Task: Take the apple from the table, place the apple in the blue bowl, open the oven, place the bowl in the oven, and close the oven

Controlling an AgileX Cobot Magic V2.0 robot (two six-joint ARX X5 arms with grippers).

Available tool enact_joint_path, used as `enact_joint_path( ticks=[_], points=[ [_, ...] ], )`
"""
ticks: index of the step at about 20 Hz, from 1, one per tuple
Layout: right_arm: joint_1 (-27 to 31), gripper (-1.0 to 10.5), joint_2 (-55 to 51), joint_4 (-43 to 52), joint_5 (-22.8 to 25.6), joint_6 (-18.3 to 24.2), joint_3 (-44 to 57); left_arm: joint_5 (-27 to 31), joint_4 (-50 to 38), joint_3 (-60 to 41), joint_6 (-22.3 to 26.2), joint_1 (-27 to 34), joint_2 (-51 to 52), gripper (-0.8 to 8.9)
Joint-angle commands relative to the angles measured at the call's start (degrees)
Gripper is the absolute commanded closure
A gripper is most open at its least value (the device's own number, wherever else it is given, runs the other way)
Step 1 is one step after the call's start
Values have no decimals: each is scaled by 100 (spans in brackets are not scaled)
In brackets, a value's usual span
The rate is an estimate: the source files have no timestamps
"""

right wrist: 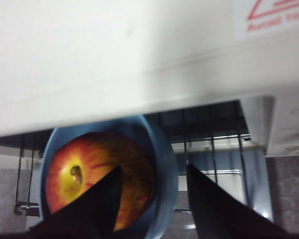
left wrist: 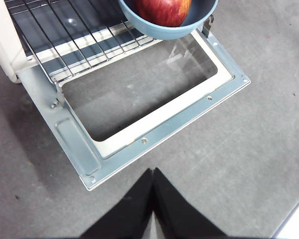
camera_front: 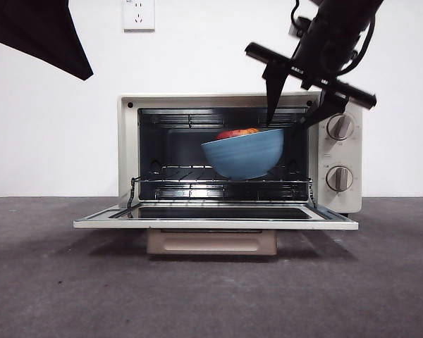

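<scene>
Inside: one apple [camera_front: 237,132], one blue bowl [camera_front: 244,153], right pincer [camera_front: 294,121] clamped.

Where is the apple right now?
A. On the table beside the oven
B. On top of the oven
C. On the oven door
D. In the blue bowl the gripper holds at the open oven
D: the apple sits in the blue bowl, whose rim the right gripper straddles, above the rack of the open oven.
</scene>
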State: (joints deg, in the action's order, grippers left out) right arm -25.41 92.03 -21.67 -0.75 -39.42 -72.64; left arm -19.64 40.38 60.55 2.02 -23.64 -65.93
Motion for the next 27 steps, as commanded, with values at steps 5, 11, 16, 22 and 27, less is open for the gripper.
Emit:
enact_joint_path(
  ticks=[5, 11, 16, 22, 27],
  points=[
    [-50, 741, -957, -258, 59, 647, -140, -13, -330, -81, -17, 210, -74, 807],
    [-164, 741, -2389, -1521, 24, 1939, -140, -765, -1486, -1016, -649, 1285, -407, 807],
    [-284, 741, -3373, -2610, 17, 2396, -140, -1255, -2111, -1093, -918, 1829, -1556, 808],
    [-302, 741, -4024, -3176, 13, 2487, -138, -1255, -3018, -1091, -1071, 1687, -2813, 807],
    [-302, 741, -4389, -3403, 15, 2476, -133, -1403, -3541, -1091, -1213, 1506, -3322, 808]
  ],
)
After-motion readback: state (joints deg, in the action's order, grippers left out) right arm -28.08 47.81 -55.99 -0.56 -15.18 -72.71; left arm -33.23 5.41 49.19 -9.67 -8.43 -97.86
